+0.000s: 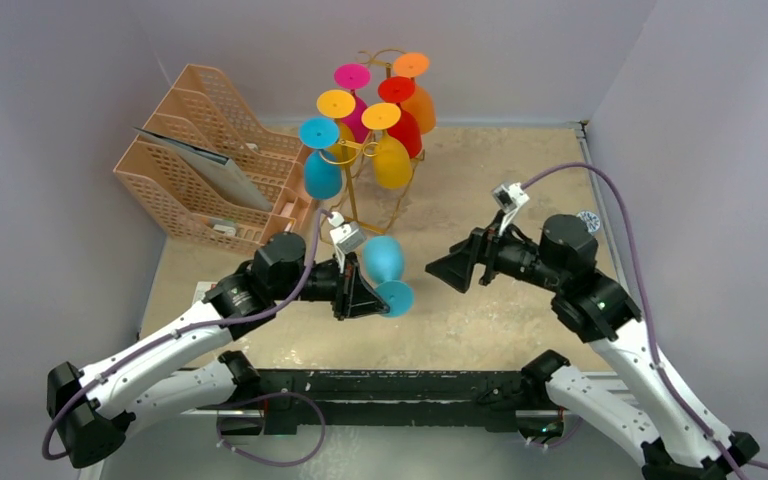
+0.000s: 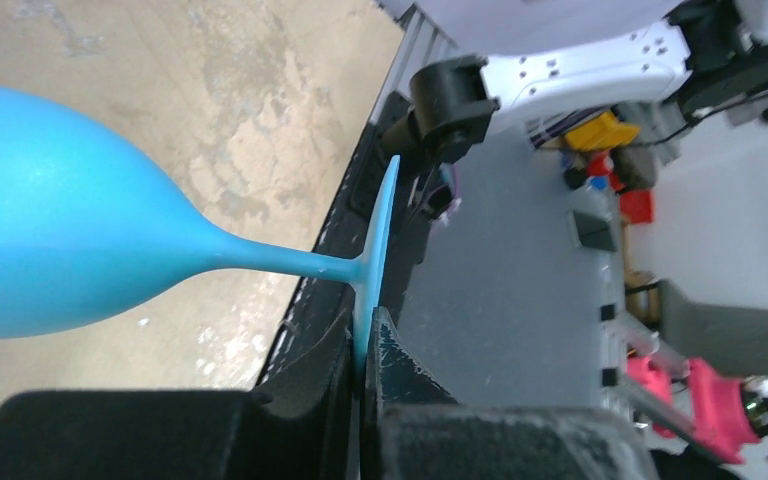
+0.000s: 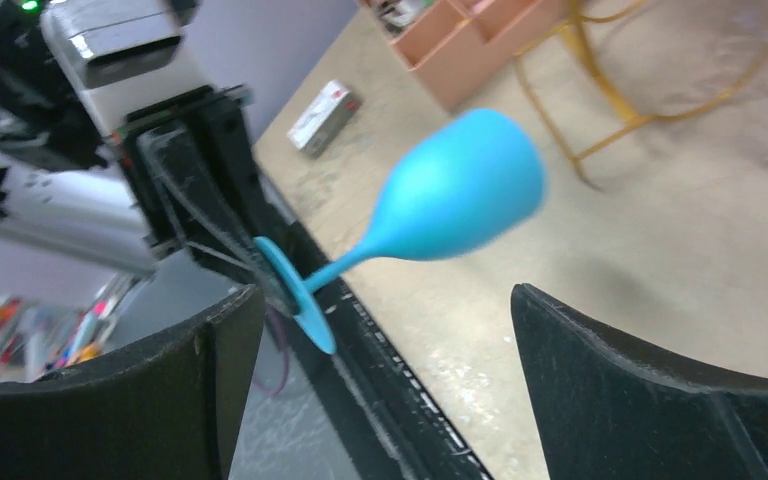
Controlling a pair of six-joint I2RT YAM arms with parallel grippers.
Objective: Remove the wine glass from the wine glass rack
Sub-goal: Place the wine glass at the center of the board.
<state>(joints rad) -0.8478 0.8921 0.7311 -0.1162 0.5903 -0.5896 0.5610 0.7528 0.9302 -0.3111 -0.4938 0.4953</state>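
Mottled beige counter (image 1: pixel 520 180), grey walls. Left hand (image 1: pixel 363 292) clenched on the foot rim of the blue wine glass (image 1: pixel 384 260), held sideways toward the near edge, clear of the wine glass rack (image 1: pixel 352 205). Right hand (image 1: pixel 452 270) released, nearby. Risk: the thin edge pinch may let the bowl's weight twist it loose.

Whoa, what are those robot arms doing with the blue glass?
The left gripper is shut on the round foot of a matte light blue wine glass, holding it sideways above the tan table, clear of the tall gold wire rack. The right gripper is open and empty, facing the glass from the other side. Other bright glasses hang upside down on the rack.
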